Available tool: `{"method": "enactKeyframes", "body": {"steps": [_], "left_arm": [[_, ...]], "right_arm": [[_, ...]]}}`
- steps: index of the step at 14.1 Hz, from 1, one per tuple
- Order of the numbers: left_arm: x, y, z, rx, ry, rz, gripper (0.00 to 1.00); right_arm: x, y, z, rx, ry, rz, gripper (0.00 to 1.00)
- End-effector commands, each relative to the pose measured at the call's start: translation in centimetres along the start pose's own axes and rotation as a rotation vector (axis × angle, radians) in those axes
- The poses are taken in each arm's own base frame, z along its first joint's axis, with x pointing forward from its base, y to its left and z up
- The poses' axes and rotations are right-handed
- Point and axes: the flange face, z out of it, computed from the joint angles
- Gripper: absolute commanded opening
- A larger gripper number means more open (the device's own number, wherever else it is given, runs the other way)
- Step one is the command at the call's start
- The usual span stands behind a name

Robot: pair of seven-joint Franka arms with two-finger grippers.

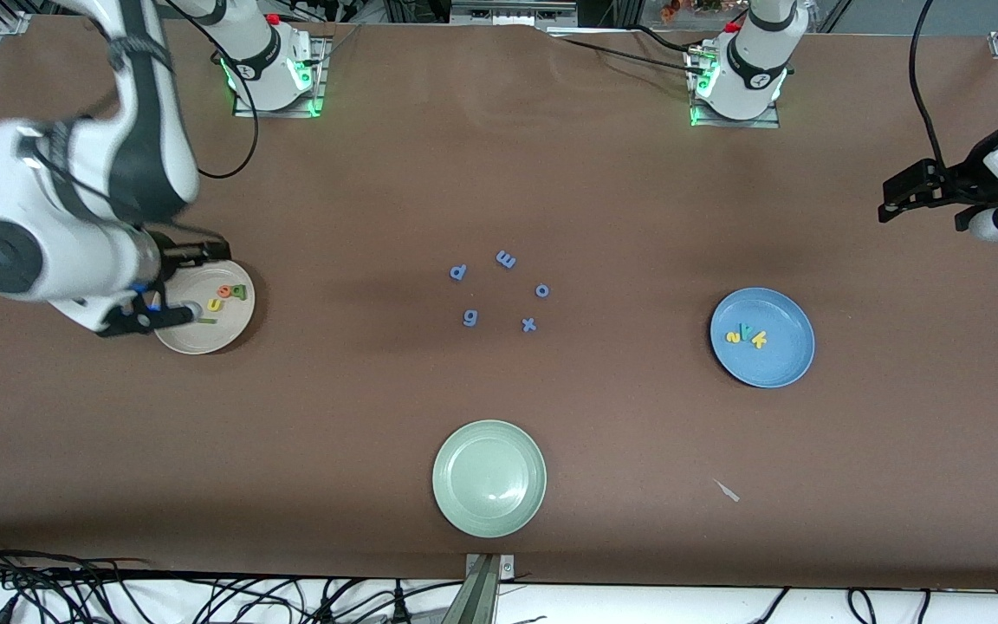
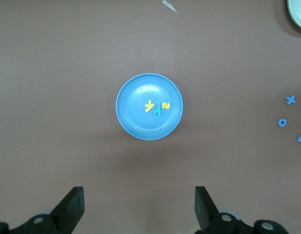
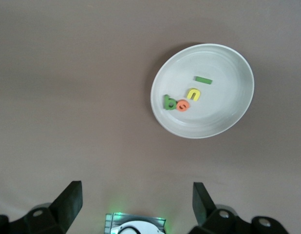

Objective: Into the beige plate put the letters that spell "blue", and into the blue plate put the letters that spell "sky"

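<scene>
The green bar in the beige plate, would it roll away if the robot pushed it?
Probably not. The green bar looks flat and straight, so it would likely slide across the smooth beige plate. It looks tiny, so probably very light.

Glossy blue plate (image 2: 141, 122), perhaps plastic

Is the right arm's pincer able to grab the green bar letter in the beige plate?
Probably yes: the right pincer hangs open over the beige plate, and the green bar letter lies flat, apart from the others.
</scene>
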Motion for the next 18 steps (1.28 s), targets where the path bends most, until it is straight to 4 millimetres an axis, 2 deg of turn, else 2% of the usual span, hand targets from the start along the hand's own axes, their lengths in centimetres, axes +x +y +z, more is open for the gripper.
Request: {"method": "enactKeyframes", "body": {"steps": [1, 3, 5, 6, 7, 10, 13, 18], "left_arm": [[0.4, 0.0, -0.6, -0.009, 0.009, -0.001, 1.00], [0.4, 0.1, -0.6, -0.011, 0.009, -0.001, 1.00], [0.4, 0.0, -0.6, -0.011, 0.009, -0.001, 1.00], [0.4, 0.0, -0.6, -0.011, 0.009, -0.001, 1.00], [0.4, 0.0, -0.6, -0.011, 0.009, -0.001, 1.00], [0.4, 0.0, -0.6, -0.011, 0.009, -0.001, 1.00], [0.4, 0.0, -0.6, -0.011, 0.009, -0.001, 1.00], [0.4, 0.0, -0.6, -0.011, 0.009, -0.001, 1.00]], "right_arm": [[-6.1, 1.5, -4.7, 0.046, 0.098, 0.003, 1.00], [-9.0, 3.4, -8.0, 0.021, 0.163, 0.015, 1.00], [-10.3, 3.5, -8.7, 0.013, 0.149, 0.015, 1.00], [-11.0, 3.3, -9.5, 0.000, 0.151, 0.024, 1.00], [-12.3, 4.0, -10.7, -0.001, 0.181, 0.055, 1.00], [-12.5, 5.9, -10.4, 0.011, 0.174, 0.102, 1.00], [-12.4, 6.7, -10.1, 0.015, 0.171, 0.122, 1.00], [-11.8, 6.8, -10.0, 0.014, 0.162, 0.114, 1.00]]}}
